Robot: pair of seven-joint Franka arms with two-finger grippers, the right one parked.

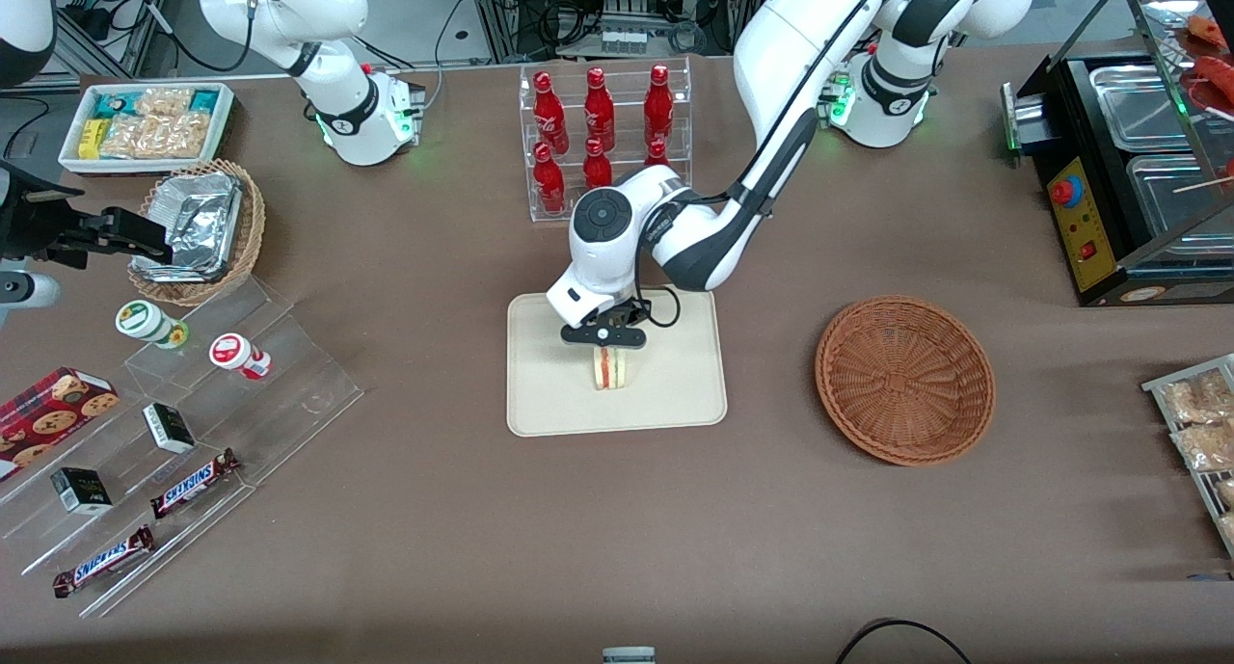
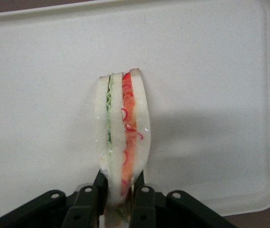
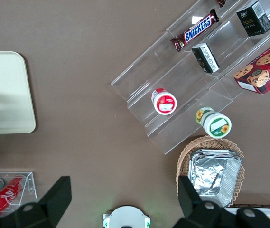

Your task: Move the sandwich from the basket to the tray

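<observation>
I see the gripper [image 2: 120, 192] over the tray [image 1: 540, 404], its matt black plastic fingers [image 2: 100, 183] pinching the sandwich [image 2: 123, 128], whose pale bread looks smooth and slightly shiny, like moulded plastic. The tray is a smooth, matt cream. The basket [image 1: 904, 380] is rough reddish-brown woven wicker. The tablecloth [image 1: 578, 548] reads as dull brown fabric.

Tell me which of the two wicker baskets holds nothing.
The reddish-brown basket, toward the working arm's end. The lighter basket holds foil trays. The end effector grips the sandwich over the tray.
</observation>
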